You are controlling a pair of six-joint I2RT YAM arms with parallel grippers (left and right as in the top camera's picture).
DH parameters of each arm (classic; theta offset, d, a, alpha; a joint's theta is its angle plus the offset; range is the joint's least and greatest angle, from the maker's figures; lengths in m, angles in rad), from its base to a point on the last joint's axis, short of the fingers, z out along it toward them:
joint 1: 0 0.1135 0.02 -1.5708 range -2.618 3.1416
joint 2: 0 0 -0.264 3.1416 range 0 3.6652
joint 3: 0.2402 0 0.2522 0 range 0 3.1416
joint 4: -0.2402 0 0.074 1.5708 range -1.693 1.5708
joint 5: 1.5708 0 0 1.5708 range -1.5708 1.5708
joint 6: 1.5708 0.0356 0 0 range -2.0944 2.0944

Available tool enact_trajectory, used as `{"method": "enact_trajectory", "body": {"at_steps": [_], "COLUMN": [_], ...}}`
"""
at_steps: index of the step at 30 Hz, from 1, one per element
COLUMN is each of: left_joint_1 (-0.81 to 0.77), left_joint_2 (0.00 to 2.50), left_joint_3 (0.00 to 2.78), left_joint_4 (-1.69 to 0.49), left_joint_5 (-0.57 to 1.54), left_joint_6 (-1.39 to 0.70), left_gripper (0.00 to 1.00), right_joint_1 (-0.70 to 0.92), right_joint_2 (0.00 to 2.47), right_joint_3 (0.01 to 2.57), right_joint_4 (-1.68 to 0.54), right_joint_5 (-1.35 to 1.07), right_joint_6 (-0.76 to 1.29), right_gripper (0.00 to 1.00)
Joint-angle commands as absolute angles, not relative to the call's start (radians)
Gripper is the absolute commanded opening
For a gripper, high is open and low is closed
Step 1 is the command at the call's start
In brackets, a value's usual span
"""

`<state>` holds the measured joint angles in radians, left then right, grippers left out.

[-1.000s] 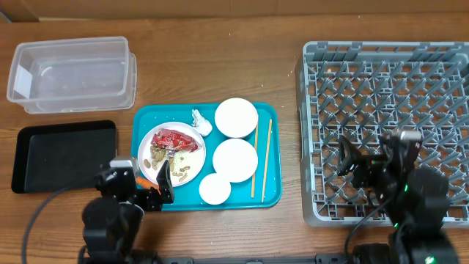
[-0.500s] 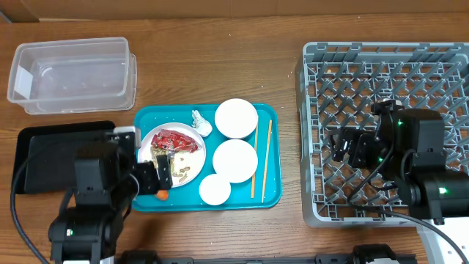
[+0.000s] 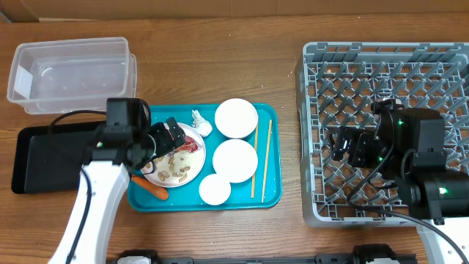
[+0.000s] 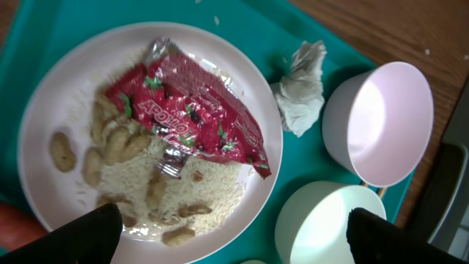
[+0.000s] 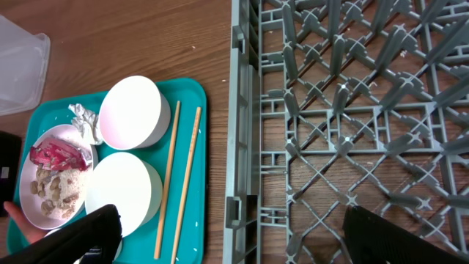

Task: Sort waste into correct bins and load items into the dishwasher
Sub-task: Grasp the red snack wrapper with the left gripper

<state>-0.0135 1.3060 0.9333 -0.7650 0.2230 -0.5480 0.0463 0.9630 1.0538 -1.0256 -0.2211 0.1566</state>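
Left gripper (image 3: 169, 138) spread wide and empty above the white plate (image 4: 40, 103) on the teal tray (image 3: 242, 199). Right gripper (image 3: 346, 148) is also wide and empty, over the grey rack (image 3: 311, 88). Reads as the wrapper-pick step: the red wrapper (image 4: 192, 108) lies on the plate's rice (image 4: 212, 183), long axis diagonal in the wrist view, silver end upper left, point lower right. Next move probably needs a straight drop, jaws across the short axis, then a carry to a bin.

Left claw (image 3: 173, 136) and right claw (image 3: 341, 145), both agape
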Motion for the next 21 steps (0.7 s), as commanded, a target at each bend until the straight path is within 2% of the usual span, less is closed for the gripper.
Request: {"method": "enact_trajectory", "body": {"at_steps": [1, 4, 6, 11, 16, 19, 21], "left_joint_1": [-0.025, -0.049, -0.064, -0.099, -0.101, -0.111, -0.112], "left_joint_2": [1.401, 1.479, 1.512, 1.555, 1.586, 1.612, 1.635], "left_joint_3": [0.951, 0.951, 0.951, 0.951, 0.951, 0.951, 0.951], "left_joint_4": [-0.733, -0.694, -0.689, -0.674, -0.654, -0.657, -0.651], "left_joint_5": [0.263, 0.263, 0.263, 0.252, 0.252, 0.255, 0.255], "left_joint_6": [-0.659, -0.668, -0.696, -0.743, -0.749, -0.749, -0.768], "left_gripper": [1.0, 1.0, 0.96, 0.81, 0.6, 0.59, 0.52], "right_joint_1": [0.044, 0.044, 0.044, 0.044, 0.044, 0.044, 0.044], "right_joint_2": [0.979, 1.005, 1.018, 1.023, 1.023, 1.023, 1.023], "right_joint_3": [1.074, 1.074, 1.074, 1.074, 1.074, 1.074, 1.074], "right_joint_4": [-1.024, -1.029, -1.031, -1.032, -1.032, -1.032, -1.032], "right_joint_5": [-0.226, -0.226, -0.226, -0.226, -0.226, -0.226, -0.226], "right_joint_6": [0.157, 0.157, 0.157, 0.157, 0.157, 0.157, 0.157], "right_gripper": [1.0, 1.0, 1.0, 1.0, 1.0, 1.0, 1.0]}}
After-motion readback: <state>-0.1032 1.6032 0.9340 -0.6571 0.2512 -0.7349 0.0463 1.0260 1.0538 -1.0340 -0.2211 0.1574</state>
